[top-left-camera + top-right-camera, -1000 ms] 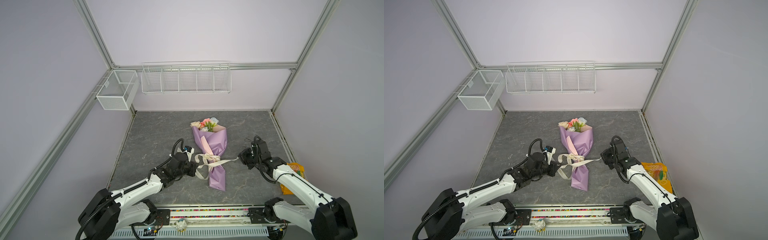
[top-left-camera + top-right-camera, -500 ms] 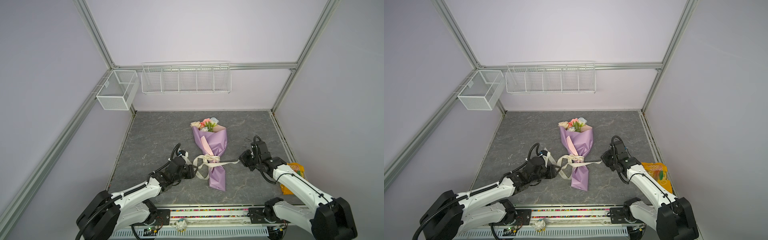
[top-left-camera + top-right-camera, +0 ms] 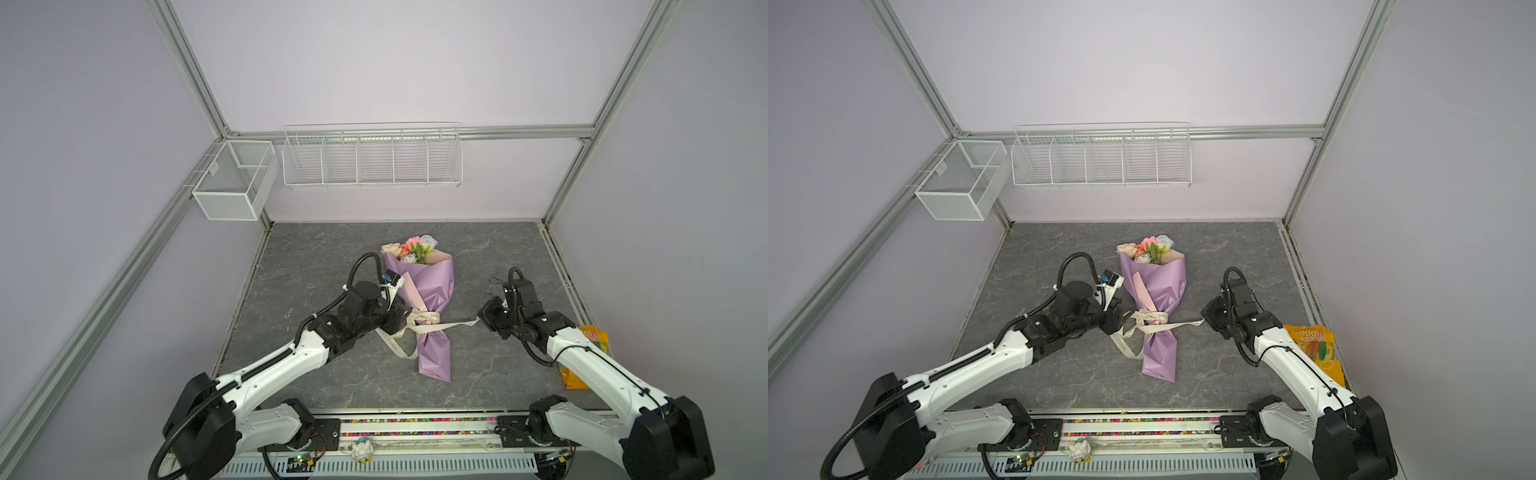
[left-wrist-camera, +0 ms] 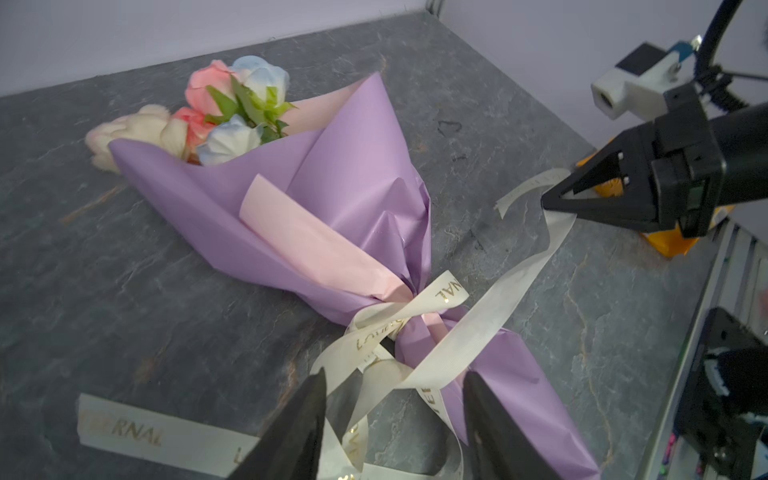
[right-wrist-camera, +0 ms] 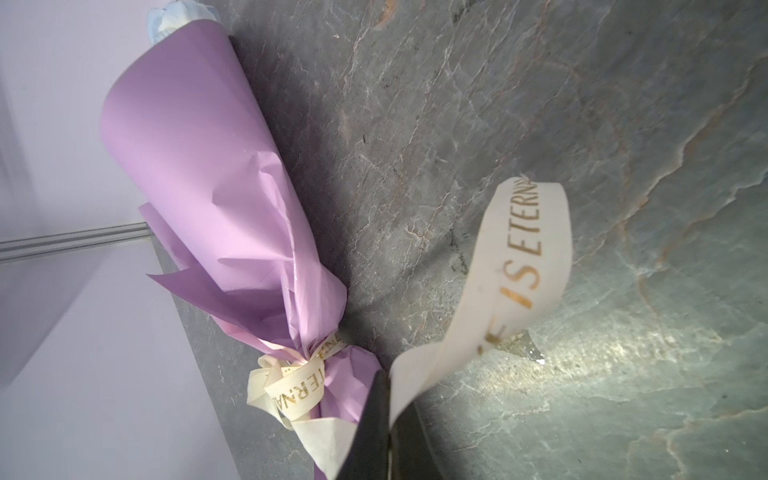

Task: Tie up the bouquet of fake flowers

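Note:
The bouquet of fake flowers (image 3: 424, 286) (image 3: 1154, 286) lies on the grey floor in lilac-and-pink paper, blooms toward the back wall. A cream printed ribbon (image 3: 428, 318) (image 4: 478, 324) is knotted round its narrow neck. My left gripper (image 3: 405, 320) (image 4: 395, 378) is open just left of the knot, with loose ribbon loops lying between its fingers but not pinched. My right gripper (image 3: 482, 320) (image 5: 388, 382) is shut on the ribbon's right end (image 5: 528, 249), right of the bouquet (image 5: 199, 166). The strand runs from the knot to the jaws.
A ribbon tail (image 3: 395, 349) trails on the floor left of the stems. An orange snack bag (image 3: 1316, 345) lies by the right wall behind my right arm. Two white wire baskets (image 3: 372, 160) (image 3: 232, 183) hang on the back and left walls.
My left gripper has opened and let go of the ribbon, then moved right toward the knot. The right gripper has stayed shut on its ribbon end.

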`<move>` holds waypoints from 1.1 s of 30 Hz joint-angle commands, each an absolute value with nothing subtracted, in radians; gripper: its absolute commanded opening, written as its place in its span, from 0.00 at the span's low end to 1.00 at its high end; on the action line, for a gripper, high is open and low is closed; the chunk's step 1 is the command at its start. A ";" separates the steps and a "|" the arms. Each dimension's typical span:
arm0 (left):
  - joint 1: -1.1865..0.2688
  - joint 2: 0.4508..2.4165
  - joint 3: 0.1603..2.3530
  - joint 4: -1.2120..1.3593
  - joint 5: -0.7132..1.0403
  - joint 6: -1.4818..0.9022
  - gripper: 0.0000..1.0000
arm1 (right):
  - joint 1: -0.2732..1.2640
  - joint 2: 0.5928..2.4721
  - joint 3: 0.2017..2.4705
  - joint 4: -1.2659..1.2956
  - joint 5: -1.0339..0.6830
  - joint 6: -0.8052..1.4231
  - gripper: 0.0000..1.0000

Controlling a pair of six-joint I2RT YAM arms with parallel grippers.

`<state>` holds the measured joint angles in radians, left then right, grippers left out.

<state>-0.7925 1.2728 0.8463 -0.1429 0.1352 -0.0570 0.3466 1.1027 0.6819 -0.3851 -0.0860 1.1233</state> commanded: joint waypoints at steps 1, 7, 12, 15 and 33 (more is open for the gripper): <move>-0.794 1.389 0.957 -0.277 0.206 0.189 0.52 | 0.339 1.109 0.699 -0.395 -0.107 1.108 0.06; -0.801 1.583 1.118 -0.477 0.197 0.403 0.51 | 0.339 1.117 0.701 -0.394 -0.113 1.105 0.06; -0.812 1.658 1.161 -0.478 0.175 0.443 0.51 | 0.338 1.124 0.710 -0.395 -0.110 1.103 0.06; -0.822 1.691 1.173 -0.456 0.167 0.451 0.52 | 0.337 1.130 0.710 -0.390 -0.118 1.106 0.06; -0.869 1.773 1.242 -0.434 0.087 0.449 0.26 | 0.337 1.144 0.703 -0.385 -0.120 1.126 0.06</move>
